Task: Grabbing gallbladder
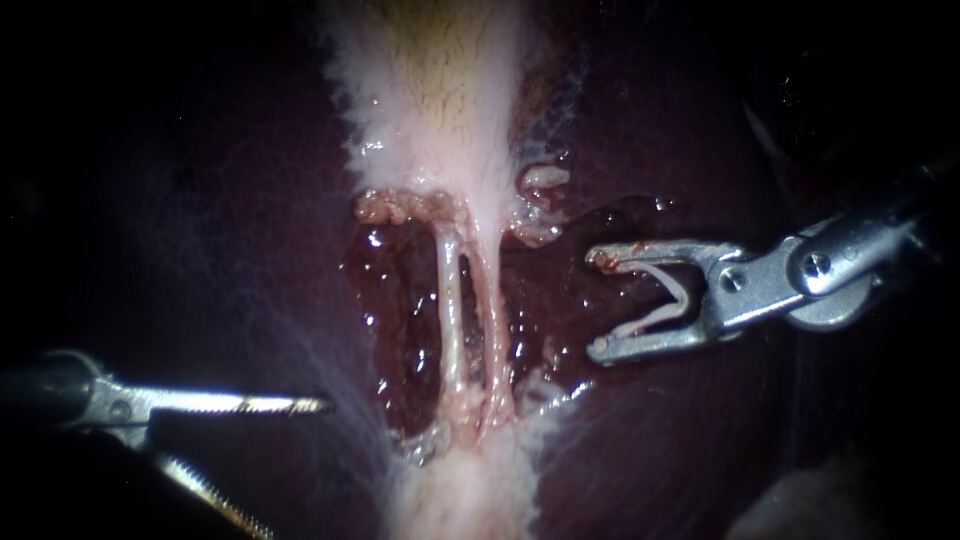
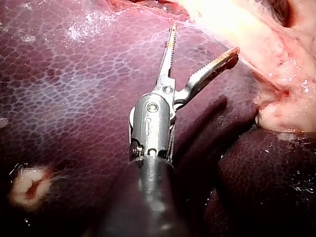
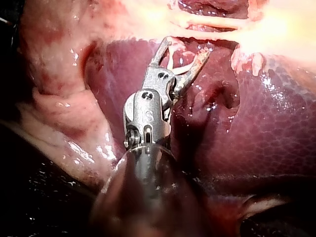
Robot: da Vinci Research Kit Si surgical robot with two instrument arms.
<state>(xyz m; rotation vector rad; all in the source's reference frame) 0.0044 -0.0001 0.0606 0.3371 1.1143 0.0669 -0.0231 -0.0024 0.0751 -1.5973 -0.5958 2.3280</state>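
The left instrument (image 2: 203, 40) lies nearest, low at left over the liver (image 1: 200, 250); its hand is wide and empty, jaws splayed. At centre, the pale gallbladder (image 1: 435, 100) sits at the top, with 2 tubes (image 1: 452, 310) running down across a wet red pocket. The right instrument (image 1: 597, 305) holds a pale clip (image 1: 686, 295) against both jaws of its wide hand, clear of the tubes.

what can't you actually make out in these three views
- Left wrist view: glare washes out the pale tissue ahead of the left instrument.
- Endoscope view: the bottom edge cuts off the lower jaw of that pincer. The top edge cuts off the gallbladder. The right instrument, holding a clip, has its shaft lost in darkness.
- Right wrist view: glare also bleaches the pale tissue ahead of the right instrument.
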